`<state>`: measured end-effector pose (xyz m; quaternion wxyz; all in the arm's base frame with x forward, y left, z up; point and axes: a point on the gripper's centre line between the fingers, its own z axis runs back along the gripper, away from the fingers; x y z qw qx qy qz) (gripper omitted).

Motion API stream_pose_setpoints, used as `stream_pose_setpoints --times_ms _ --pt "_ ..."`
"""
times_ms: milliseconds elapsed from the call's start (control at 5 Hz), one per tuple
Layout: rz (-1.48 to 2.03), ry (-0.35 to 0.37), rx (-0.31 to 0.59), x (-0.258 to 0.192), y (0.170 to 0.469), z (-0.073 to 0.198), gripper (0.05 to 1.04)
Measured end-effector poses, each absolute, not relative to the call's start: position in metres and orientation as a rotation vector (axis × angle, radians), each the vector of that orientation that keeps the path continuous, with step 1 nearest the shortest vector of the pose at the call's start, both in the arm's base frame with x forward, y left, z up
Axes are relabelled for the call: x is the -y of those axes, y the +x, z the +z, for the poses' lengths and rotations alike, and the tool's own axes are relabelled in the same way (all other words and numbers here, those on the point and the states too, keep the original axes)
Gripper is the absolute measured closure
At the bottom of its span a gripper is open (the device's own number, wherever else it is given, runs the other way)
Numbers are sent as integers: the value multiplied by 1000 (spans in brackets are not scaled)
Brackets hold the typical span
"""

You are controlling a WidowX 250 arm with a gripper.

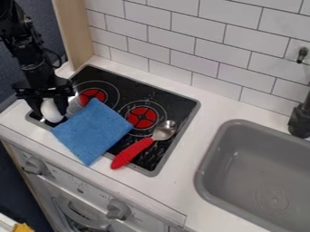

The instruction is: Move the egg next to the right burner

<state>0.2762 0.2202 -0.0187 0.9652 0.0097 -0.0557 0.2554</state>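
The blue cloth lay right of the egg and the end effector, across the low way to the right burner, its right corner over that burner's outer ring. A pale patch of glare lay between end effector and left burner. The red-handled spoon slanted along the right burner's near right side. Open stovetop ran far and right of that burner, with room above to pass before the tiled wall
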Motion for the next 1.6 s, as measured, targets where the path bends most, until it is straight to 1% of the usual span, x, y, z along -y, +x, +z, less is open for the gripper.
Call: stream_pose_setpoints --times_ms 200,400,600,800,1000,1200,1400,1600 --pt "528 44 121 -223 275 -8 536" --pt "519 29 130 -219 275 9 681" --pt "504 3 161 -214 277 32 695" --pt "461 -36 184 -198 281 51 695" --pt "366 -56 191 -161 298 60 695" --pt "262 -65 178 -121 315 60 698" --pt "183 -58 119 -80 339 45 698" --pt "101 -161 60 -52 368 28 698"
